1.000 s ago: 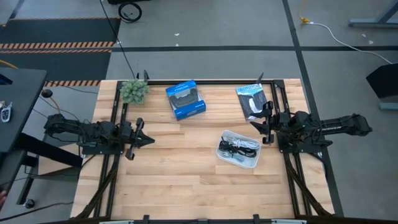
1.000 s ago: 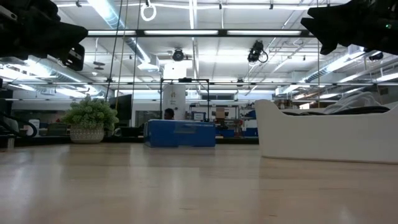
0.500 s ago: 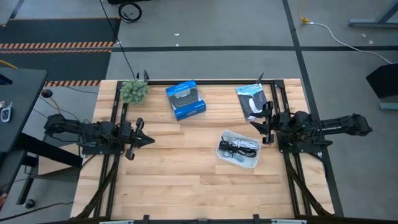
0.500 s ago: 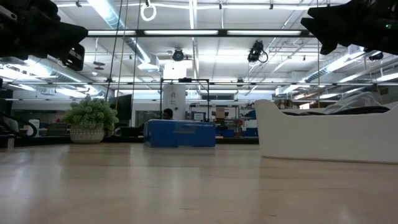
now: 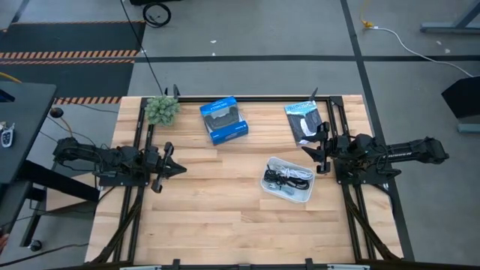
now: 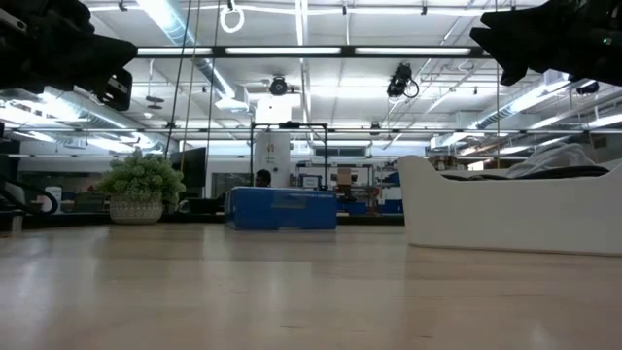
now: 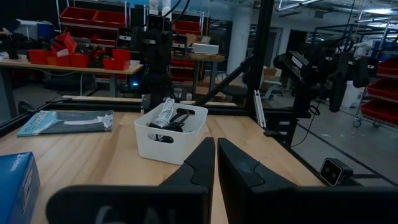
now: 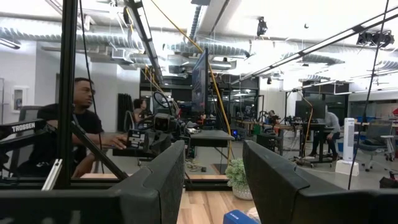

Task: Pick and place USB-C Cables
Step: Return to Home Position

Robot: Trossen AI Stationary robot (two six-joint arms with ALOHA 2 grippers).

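Observation:
A white tray [image 5: 287, 181] sits right of the table's middle and holds coiled cables [image 5: 289, 176], black and white ones showing; it also shows in the left wrist view [image 7: 169, 132] and the low view [image 6: 505, 209]. My left gripper [image 5: 174, 169] hovers shut and empty at the table's left side, its fingers [image 7: 216, 163] pointing at the tray. My right gripper [image 5: 312, 152] hovers open and empty just right of the tray and farther back, its fingers [image 8: 214, 180] pointing toward the table's left.
A blue box [image 5: 223, 120] lies at the far middle, a small potted plant [image 5: 161, 109] at the far left, a dark flat package [image 5: 304, 120] at the far right. People sit at desks beyond the table in the right wrist view [image 8: 74, 124].

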